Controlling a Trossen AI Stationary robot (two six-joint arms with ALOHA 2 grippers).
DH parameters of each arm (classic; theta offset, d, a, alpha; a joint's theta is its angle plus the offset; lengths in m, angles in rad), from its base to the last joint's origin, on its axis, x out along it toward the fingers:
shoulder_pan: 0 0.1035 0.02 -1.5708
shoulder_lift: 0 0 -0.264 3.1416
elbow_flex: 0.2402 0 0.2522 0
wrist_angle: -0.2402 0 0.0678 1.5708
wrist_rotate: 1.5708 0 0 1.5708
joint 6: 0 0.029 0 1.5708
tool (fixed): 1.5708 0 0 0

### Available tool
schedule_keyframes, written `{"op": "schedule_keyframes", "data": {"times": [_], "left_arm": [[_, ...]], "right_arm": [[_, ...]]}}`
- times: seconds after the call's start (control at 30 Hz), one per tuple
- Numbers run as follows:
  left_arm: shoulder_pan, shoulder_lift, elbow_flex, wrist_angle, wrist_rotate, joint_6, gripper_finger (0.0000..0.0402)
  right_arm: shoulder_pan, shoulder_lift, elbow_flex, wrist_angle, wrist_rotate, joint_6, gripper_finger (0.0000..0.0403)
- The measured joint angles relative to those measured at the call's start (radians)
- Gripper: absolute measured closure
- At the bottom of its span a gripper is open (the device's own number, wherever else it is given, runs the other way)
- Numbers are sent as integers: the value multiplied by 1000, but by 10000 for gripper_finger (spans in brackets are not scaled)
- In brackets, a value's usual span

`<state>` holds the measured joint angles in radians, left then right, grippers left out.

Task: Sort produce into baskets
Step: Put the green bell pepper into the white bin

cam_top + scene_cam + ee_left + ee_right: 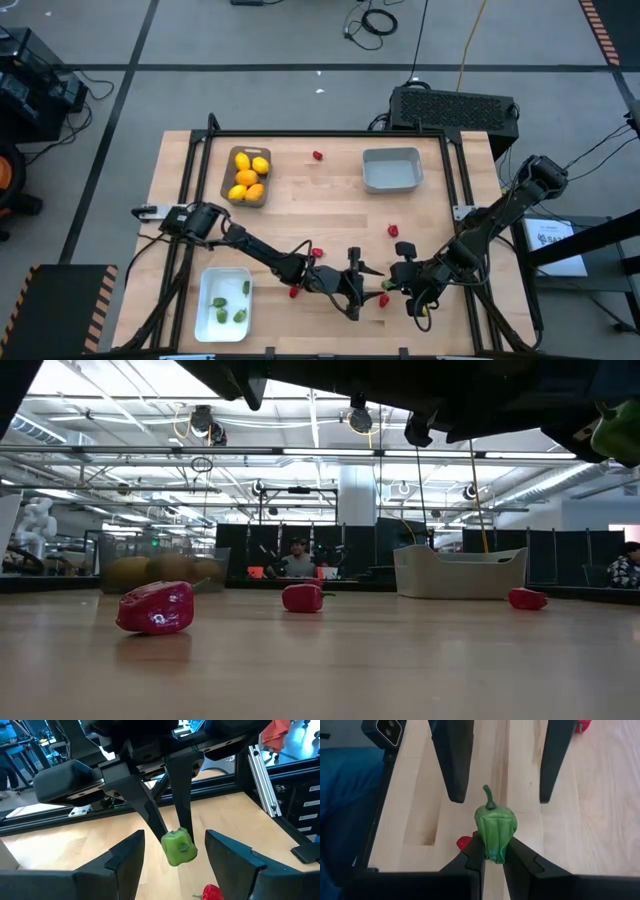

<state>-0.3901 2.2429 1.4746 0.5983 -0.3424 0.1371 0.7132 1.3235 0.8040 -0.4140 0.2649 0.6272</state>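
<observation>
**Mia:** The right gripper (492, 851) is pinched tight on the green pepper (494, 830). It holds it up above the near part of the table (440, 215).

**Ben:** And the left gripper (172, 855) sits right in front of it, with its fingers wide apart on both sides of the pepper. It isn't touching it.

**Mia:** What could go wrong?

**Ben:** The right one only holds the bottom tip. If it lets go before the left one squeezes, the pepper could drop and roll near the red piece (463, 842) under it.

**Mia:** Both arms stretch low across the table and meet nose to nose.

**Ben:** The white basket (222, 276) with green pieces is off by the left arm. Farther back are the brown basket (229, 166) of yellow fruits and the grey basket (392, 185).
</observation>
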Motion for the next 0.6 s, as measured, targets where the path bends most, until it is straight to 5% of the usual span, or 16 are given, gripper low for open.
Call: {"op": "schedule_keyframes", "data": {"times": [0.23, 0.6], "left_arm": [[0, 0, 0, 0, 0, 0, 197], [0, 0, 0, -4, 0, 0, 327]], "right_arm": [[0, 0, 0, 22, 0, -20, 360], [0, 0, 0, 21, 1, -28, 360]]}}
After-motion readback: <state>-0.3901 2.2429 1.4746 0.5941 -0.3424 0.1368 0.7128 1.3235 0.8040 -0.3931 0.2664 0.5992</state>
